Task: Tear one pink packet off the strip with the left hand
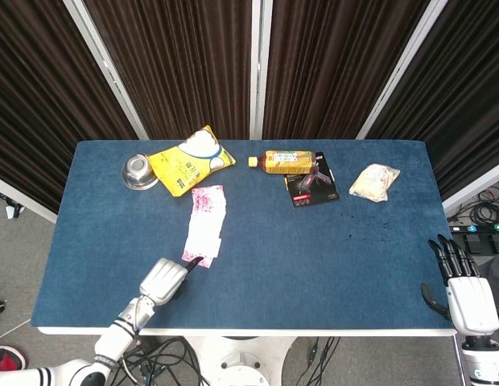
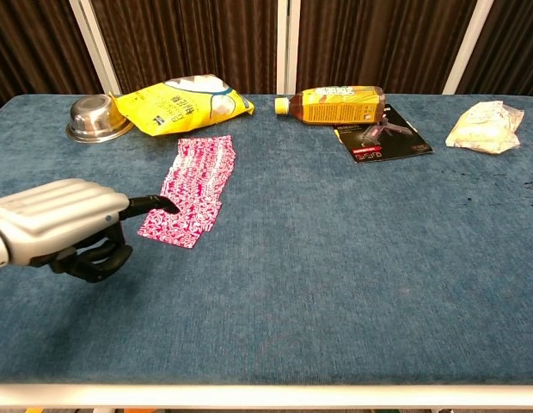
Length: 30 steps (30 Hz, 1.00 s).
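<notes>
Blue tabletop (image 1: 314,241) is filling the middle of the head view. Yellow snack bag (image 1: 189,161) is lying at 11 o'clock, with a steel bowl (image 1: 138,171) just beside it toward 9. Amber bottle (image 1: 286,161) is lying on its side at 12 o'clock, its base resting on a black booklet (image 1: 312,186). Clear wrapped packet (image 1: 374,181) is sitting at 2 o'clock, well apart from the rest. Pink packet strip (image 1: 206,223) is lying flat left of centre, running 12 to 6, just below the snack bag.

Left hand (image 2: 64,225) is hovering at 7 o'clock with most fingers curling under and one finger pointing out, its tip at the strip's near corner; contact unclear, holding nothing. Right hand (image 1: 463,285) is hanging off the tabletop edge at 4 o'clock, fingers spreading straight, holding nothing.
</notes>
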Available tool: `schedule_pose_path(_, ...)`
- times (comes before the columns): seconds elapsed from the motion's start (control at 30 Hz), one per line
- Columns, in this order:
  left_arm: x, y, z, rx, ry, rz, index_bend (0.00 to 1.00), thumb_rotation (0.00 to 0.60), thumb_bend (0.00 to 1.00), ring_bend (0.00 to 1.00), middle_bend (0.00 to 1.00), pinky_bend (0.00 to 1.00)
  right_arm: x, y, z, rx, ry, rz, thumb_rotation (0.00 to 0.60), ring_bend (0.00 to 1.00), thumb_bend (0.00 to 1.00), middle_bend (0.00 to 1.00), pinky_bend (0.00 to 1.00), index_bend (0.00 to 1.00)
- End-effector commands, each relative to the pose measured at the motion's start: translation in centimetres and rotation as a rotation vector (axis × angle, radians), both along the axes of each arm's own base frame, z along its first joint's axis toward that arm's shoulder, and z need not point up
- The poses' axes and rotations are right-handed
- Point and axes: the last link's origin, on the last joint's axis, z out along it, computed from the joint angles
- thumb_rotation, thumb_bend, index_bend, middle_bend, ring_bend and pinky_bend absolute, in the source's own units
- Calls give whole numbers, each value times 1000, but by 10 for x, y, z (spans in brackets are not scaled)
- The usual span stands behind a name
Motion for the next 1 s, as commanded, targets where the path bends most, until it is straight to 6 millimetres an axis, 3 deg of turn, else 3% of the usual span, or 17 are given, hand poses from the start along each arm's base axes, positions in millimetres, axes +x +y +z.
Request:
schedule_pose_path(0.03, 2, 3, -4, 4, 11, -3, 135, 600, 593, 877, 873, 861, -1, 0, -1, 3, -3, -3, 600, 0, 308, 0, 123, 0)
schedule_pose_path(0.37, -8, 16, -23, -23, 108, 19, 135, 600, 595, 877, 873, 865, -4, -1, -1, -3, -9, -4, 600, 0, 308, 0, 124, 0)
schedule_pose_path(1.0, -22, 19, -23, -14, 162, 59, 135, 600, 602, 878, 874, 865, -6, -2, -1, -5, -9, -9, 600, 0, 308, 0, 124, 0)
